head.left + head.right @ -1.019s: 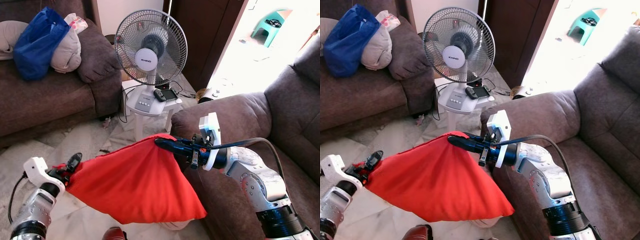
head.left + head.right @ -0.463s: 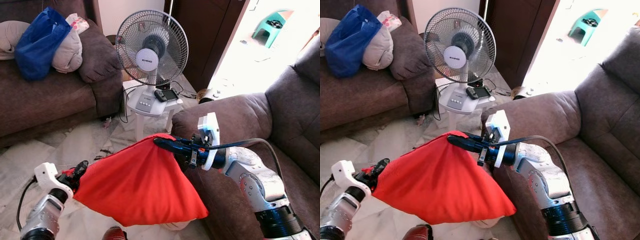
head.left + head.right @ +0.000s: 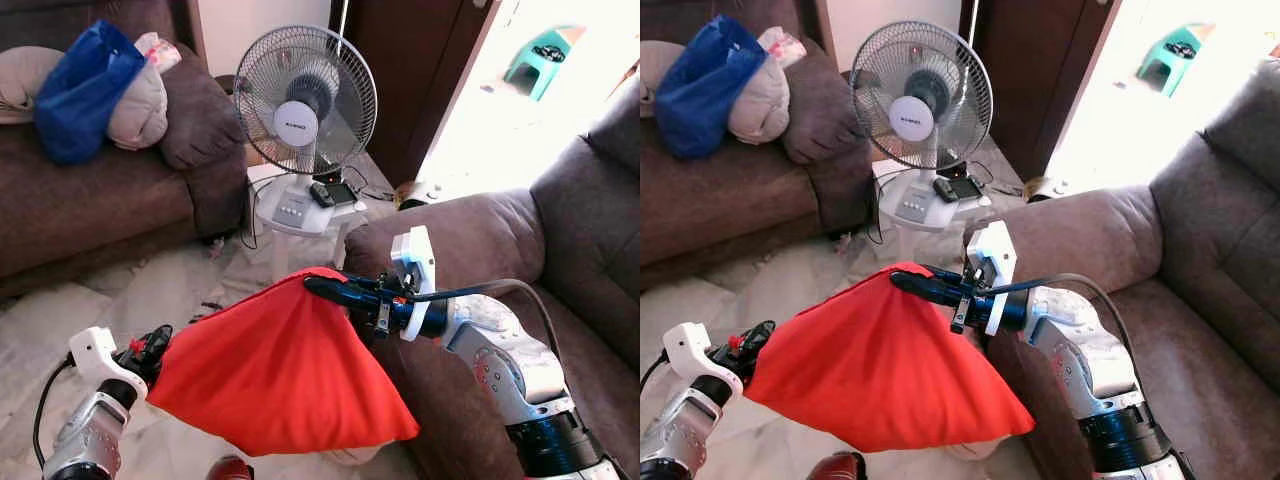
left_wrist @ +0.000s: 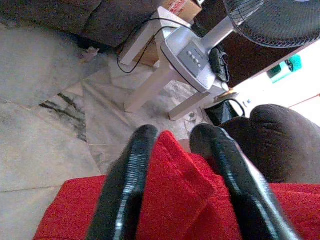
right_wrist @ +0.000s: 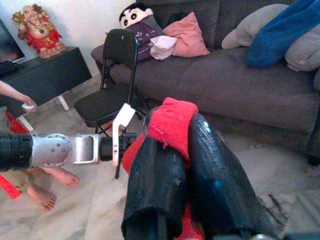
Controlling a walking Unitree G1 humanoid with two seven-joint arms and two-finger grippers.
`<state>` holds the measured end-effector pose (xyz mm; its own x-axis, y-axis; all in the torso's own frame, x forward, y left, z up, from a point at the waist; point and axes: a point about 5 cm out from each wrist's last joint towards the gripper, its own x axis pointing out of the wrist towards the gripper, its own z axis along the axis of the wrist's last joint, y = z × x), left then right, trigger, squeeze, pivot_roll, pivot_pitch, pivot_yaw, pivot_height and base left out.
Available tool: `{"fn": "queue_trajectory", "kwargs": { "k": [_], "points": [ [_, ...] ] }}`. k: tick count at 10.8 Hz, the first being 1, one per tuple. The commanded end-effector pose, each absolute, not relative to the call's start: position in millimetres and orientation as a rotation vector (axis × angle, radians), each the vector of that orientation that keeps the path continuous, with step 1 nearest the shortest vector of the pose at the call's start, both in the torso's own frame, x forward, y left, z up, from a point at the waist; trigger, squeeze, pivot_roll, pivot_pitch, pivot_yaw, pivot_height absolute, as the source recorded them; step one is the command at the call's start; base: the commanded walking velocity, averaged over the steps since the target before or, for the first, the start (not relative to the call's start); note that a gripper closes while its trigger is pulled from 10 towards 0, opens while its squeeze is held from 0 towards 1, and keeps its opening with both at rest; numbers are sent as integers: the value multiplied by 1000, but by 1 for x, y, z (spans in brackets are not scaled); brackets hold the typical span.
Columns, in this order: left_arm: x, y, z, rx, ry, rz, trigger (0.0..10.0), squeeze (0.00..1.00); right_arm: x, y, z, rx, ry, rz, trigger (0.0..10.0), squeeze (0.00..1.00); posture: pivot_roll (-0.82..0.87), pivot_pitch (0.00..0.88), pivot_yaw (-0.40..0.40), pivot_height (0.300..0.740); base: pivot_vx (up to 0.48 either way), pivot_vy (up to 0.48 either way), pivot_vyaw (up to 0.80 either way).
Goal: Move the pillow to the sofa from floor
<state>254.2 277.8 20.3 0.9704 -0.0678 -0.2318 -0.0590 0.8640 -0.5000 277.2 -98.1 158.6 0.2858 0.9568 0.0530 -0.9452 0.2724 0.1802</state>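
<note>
The red pillow (image 3: pixel 275 375) hangs off the floor (image 3: pixel 60 310), each of 2 corners clamped, by the left pincer (image 3: pixel 152 345) at 8 o'clock and the right pincer (image 3: pixel 325 288) at center; the sofa (image 3: pixel 590 240) at 3 o'clock awaits; lifting done, placing remains.

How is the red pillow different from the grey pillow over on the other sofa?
The red pillow hangs in the air, one corner pinched by the left hand and one by the right hand; the grey pillow rests on the far sofa. The red one is bright and pulled taut; the grey one is pale, slumped, and half covered by a blue bag. Both look soft.
</note>
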Motion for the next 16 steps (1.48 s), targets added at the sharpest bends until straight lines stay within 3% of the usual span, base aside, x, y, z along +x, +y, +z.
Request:
{"fn": "queue_trajectory", "kwargs": {
  "k": [1,7,9,10,11,12,14,16],
  "points": [
    [254,267,18,-509,270,-47,0,0,278,-97,178,173,-50,1303,10000,0,138,0,-94,740,0,0,0],
    [256,262,25,-474,241,-54,0,0,279,-96,175,183,-44,1297,10000,0,141,12,-95,740,0,0,0],
    [265,258,45,-396,148,39,0,0,285,-99,171,201,-42,1229,10000,0,142,22,-98,740,0,0,0],
    [271,266,65,-324,67,159,3451,0,297,-103,166,206,-37,1103,10000,0,145,30,-103,740,0,0,0],
    [275,270,84,-279,-18,226,10000,0,310,-109,159,190,-28,964,10000,0,148,31,-105,740,0,0,0],
    [283,274,108,-238,-120,279,10000,0,331,-125,145,170,15,696,10000,0,154,36,-105,740,0,0,0],
    [291,271,131,-176,-197,294,10000,0,342,-144,130,109,50,454,10000,0,152,43,-98,740,0,0,0],
    [296,247,133,-93,-198,240,10000,0,342,-161,109,139,91,262,10000,0,153,50,-94,740,0,0,0]
  ]
}}
